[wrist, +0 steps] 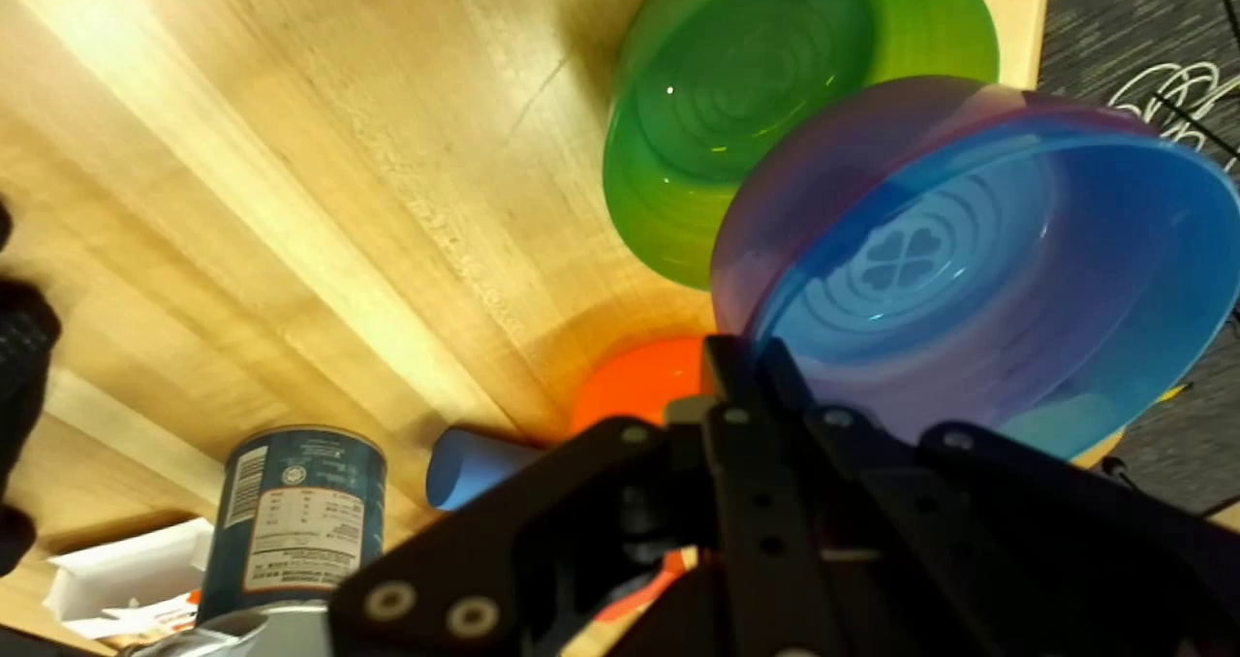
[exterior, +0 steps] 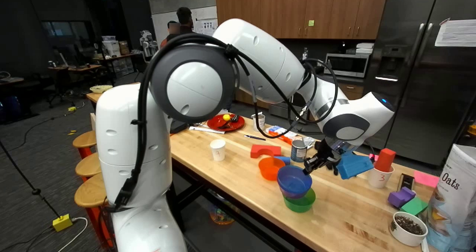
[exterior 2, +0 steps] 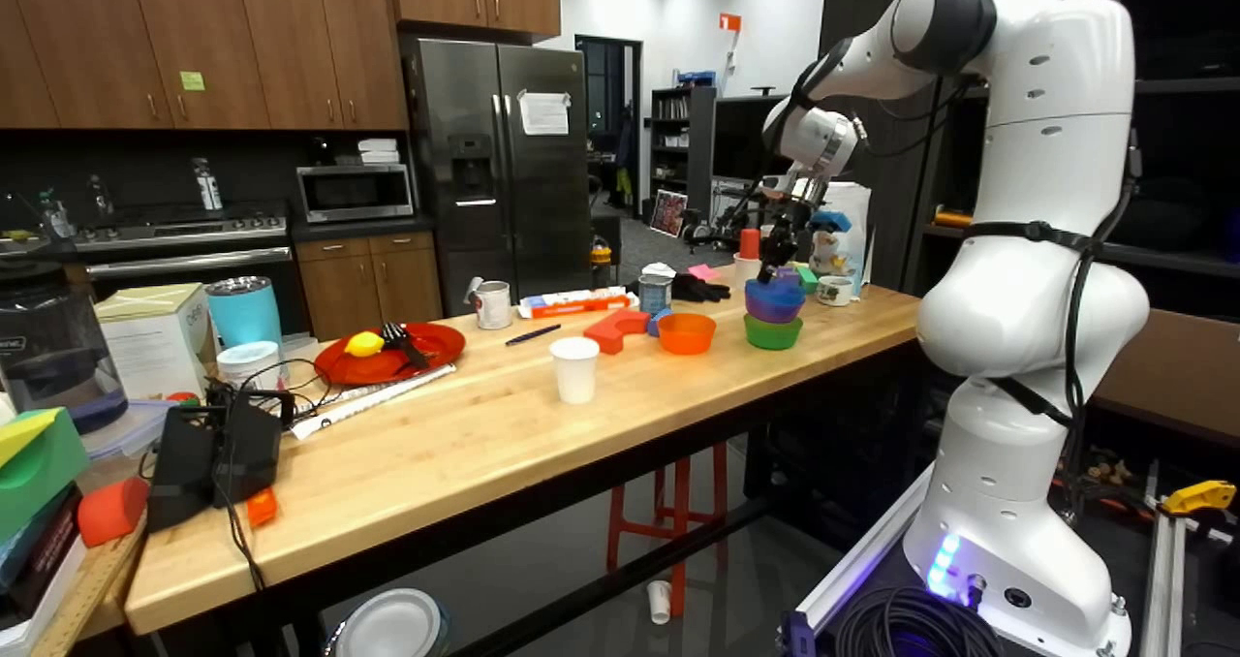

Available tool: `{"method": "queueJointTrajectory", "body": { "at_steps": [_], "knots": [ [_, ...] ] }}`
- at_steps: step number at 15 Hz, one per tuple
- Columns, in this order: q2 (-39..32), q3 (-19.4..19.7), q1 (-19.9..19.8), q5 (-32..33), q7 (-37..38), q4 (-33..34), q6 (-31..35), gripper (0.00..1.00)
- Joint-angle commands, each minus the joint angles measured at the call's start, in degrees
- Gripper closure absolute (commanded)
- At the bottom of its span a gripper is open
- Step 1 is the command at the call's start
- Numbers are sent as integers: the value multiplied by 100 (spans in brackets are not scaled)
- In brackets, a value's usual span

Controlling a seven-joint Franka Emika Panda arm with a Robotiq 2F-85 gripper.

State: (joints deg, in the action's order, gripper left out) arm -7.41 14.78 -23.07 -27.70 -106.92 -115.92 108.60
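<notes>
Black end effector (wrist: pixel 746 352), all angular links, is clenched on the rim of a translucent blue bowl (wrist: pixel 969 250), which sits nested in a purple bowl (wrist: pixel 809 187), above the desk (exterior: pixel 238 175) of glossy, striped pale wood. Farther along stands a creased bag (exterior: pixel 448 202) printed "Oats". Below the nested pair, partly hidden by it, a green bowl (wrist: pixel 751 76) shows concentric rings; whether they touch I cannot tell. Around it stand a smooth orange bowl (exterior: pixel 270 169), a cylindrical metal can (wrist: pixel 305 512), its print too blurred to read, and a paper cup (exterior: pixel 379 179) marked "3", a red block (exterior: pixel 385 160) poking out.
</notes>
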Motion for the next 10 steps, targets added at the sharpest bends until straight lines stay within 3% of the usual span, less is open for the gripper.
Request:
{"method": "queueJointTrajectory", "body": {
  "at_steps": [1,10],
  "knots": [
    [85,93,67,69,424,-73,-2,99],
    [74,160,80,543,1825,-36,211,99]
  ]
}}
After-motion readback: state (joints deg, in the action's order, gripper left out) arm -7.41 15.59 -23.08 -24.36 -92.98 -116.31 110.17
